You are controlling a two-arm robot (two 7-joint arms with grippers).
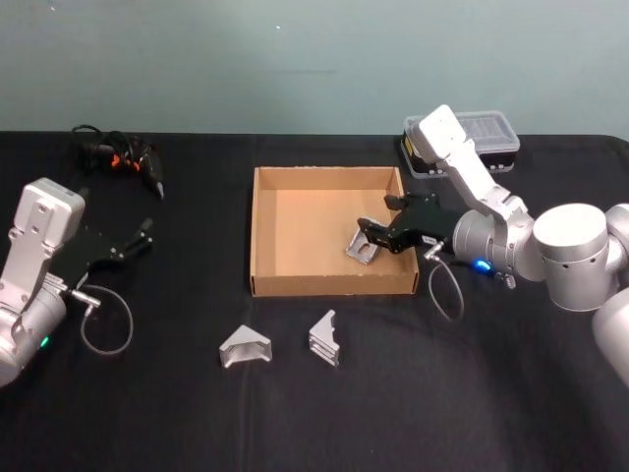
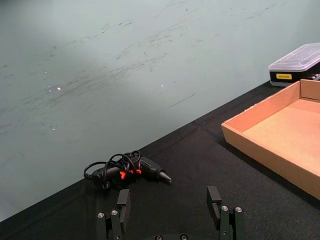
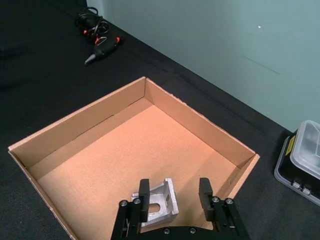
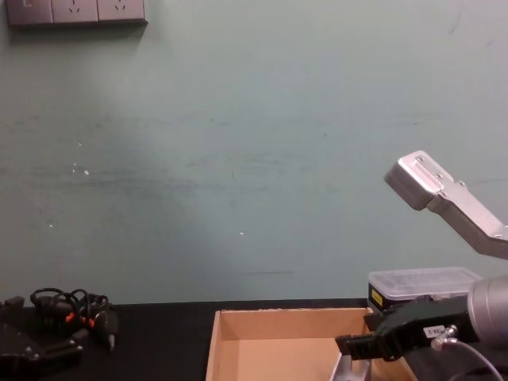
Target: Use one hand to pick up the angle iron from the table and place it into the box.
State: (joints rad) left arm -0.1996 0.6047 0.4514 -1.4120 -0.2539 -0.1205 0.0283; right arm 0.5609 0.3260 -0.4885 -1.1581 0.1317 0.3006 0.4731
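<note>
Resting near the left edge of the table (image 1: 177,413), the left end effector (image 1: 142,238) is parked with its fingers (image 2: 123,197) spread wide and nothing between them. Behind it, towards the table's far edge, lies a tangle of black cables (image 1: 118,152) with orange bits. A broad strip of bare black surface separates both from the box (image 1: 324,285), which sits mid-table with its low walls upright.

In front of the box's near wall, well apart from it, the left loose angle iron (image 1: 246,346) and the right loose angle iron (image 1: 324,337) lie near each other without touching; bare table runs from them to the near edge.

Most of the box floor, from the left wall to past the middle, is bare. The boxed angle iron (image 3: 157,202) sits on the floor near the right wall and front corner. The right end effector (image 3: 174,186) reaches in over the right wall, its fingers parted around the boxed angle iron, with a gap showing at one side. Past the box's far right corner stands a clear-lidded black case (image 1: 486,133), apart from the cardboard.
</note>
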